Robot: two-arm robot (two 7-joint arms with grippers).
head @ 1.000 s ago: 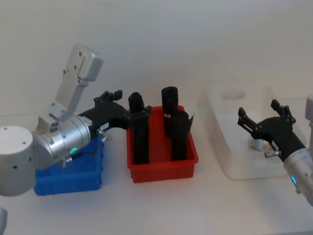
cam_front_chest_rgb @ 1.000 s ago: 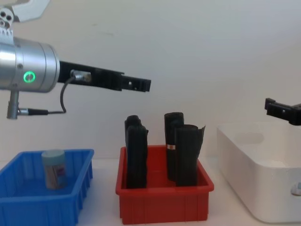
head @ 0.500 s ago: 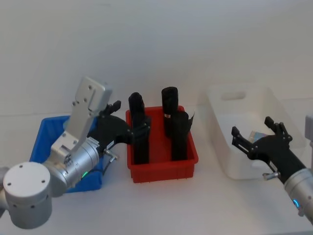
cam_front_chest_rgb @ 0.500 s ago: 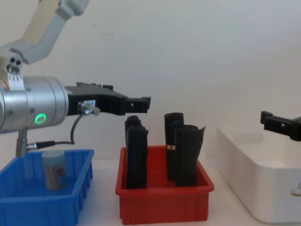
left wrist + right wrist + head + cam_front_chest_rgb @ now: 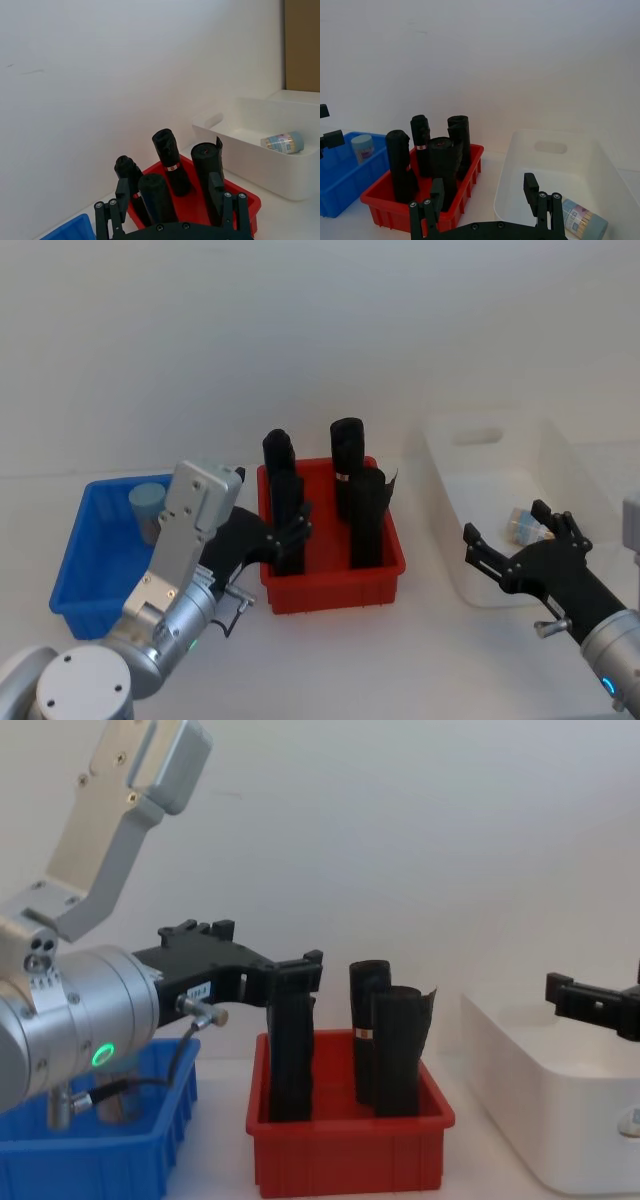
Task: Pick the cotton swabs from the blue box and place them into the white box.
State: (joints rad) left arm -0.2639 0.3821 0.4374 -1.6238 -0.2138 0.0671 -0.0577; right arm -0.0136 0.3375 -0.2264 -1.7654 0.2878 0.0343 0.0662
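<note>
Cotton swabs are split two ways: one tub (image 5: pixel 524 526) lies on its side in the white box (image 5: pixel 490 450), and another (image 5: pixel 150 508) stands upright in the blue box (image 5: pixel 75 575). The right gripper (image 5: pixel 483 184), spread wide and empty, has been drawn back from over the white box, so that drop is judged done. The left gripper (image 5: pixel 169 191), also wide and empty, has come down a little by the red bin (image 5: pixel 335 585) as its arm swung, uncovering the remaining tub.
</note>
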